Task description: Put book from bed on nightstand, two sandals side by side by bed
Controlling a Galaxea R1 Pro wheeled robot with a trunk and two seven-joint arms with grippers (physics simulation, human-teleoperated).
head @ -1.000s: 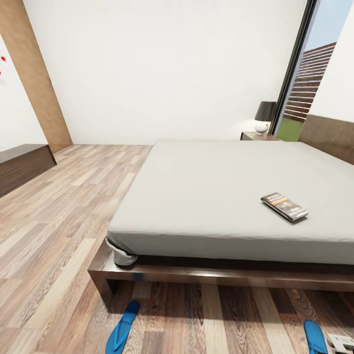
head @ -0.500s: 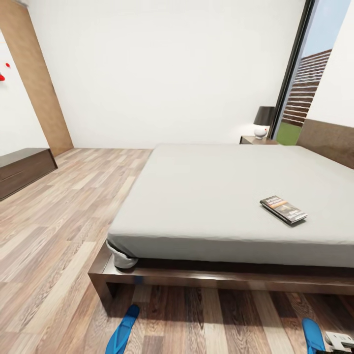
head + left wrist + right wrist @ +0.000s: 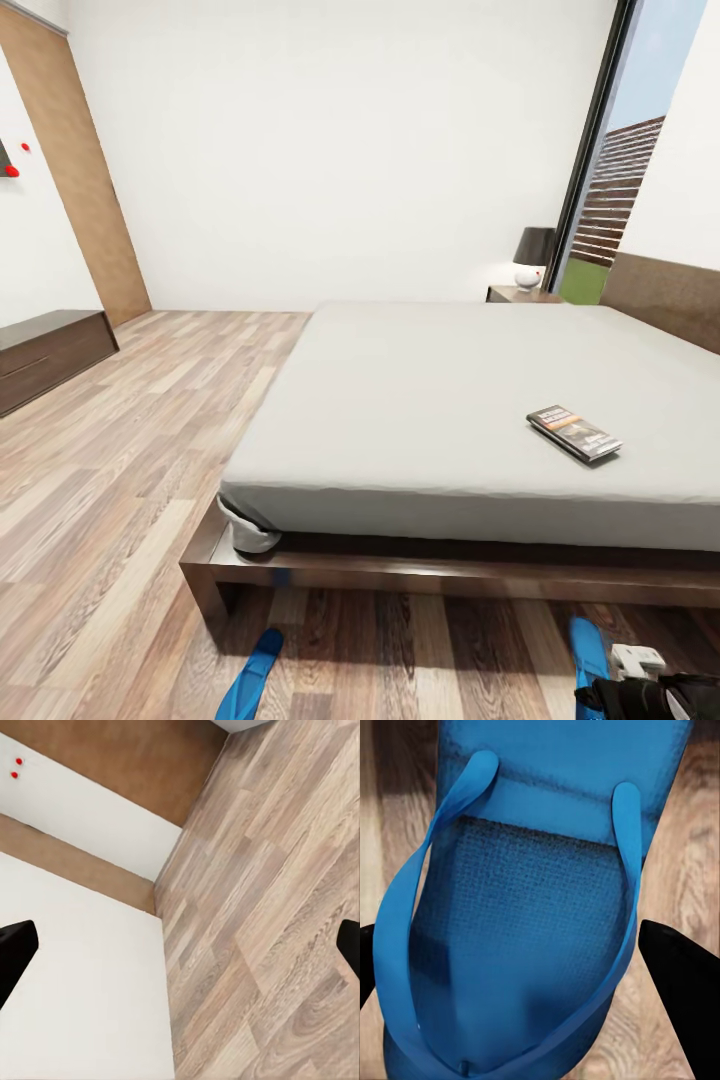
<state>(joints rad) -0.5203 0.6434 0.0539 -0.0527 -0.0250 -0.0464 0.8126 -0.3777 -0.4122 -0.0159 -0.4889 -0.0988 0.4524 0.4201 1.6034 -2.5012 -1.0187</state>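
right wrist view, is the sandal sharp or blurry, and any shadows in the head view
Right wrist view: sandal fills the close-up, its weave sharp, edges slightly soft. Head view: dark shadow on the floor under the bed frame, thin shadow beside the book, wide-angle stretch toward the corners.

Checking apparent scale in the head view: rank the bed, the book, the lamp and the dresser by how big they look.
1. bed, by far the largest.
2. dresser, cut by the picture's edge.
3. book and lamp: look alike; the lamp stands farther off, so unranked.
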